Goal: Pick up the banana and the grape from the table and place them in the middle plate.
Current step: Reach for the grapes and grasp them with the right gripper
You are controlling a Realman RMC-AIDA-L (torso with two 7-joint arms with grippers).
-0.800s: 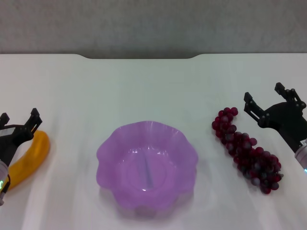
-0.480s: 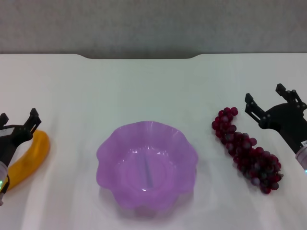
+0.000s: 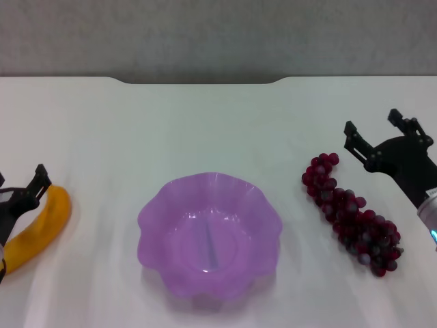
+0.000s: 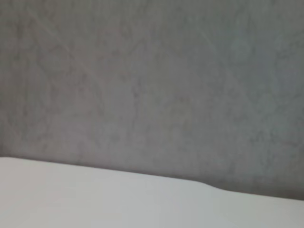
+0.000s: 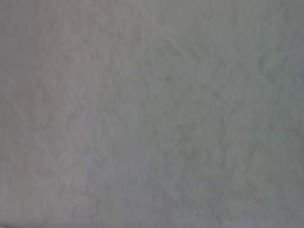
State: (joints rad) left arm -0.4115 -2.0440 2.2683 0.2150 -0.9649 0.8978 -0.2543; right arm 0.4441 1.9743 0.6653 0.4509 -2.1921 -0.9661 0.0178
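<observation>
Head view, plate: middle plate (image 3: 209, 236), purple with a wavy rim, sits on the table (image 3: 205, 130) near the centre of my view, nothing in it.
Head view, banana: banana (image 3: 37, 229) lies on the white top at 9 o'clock from the plate, well apart from it, its upper end just beside my left fingers.
Head view, grape: grape (image 3: 351, 213) bunch lies at 3 o'clock from the plate, running from 11 to 5 o'clock, apart from the rim.
Head view, left: my left gripper (image 3: 19, 188) is at the far 9 o'clock edge, over the banana's upper end; one dark finger shows clearly and the other is cut off by the edge, but I stand wide open.
Head view, right: my right gripper (image 3: 374, 133) hangs at 1 o'clock from the bunch, fingers spread wide, holding nothing and not touching the grapes.
Left wrist view: grey wall (image 4: 152, 85) with a strip of white tabletop; none of the fruit shows.
Right wrist view: only grey wall.
</observation>
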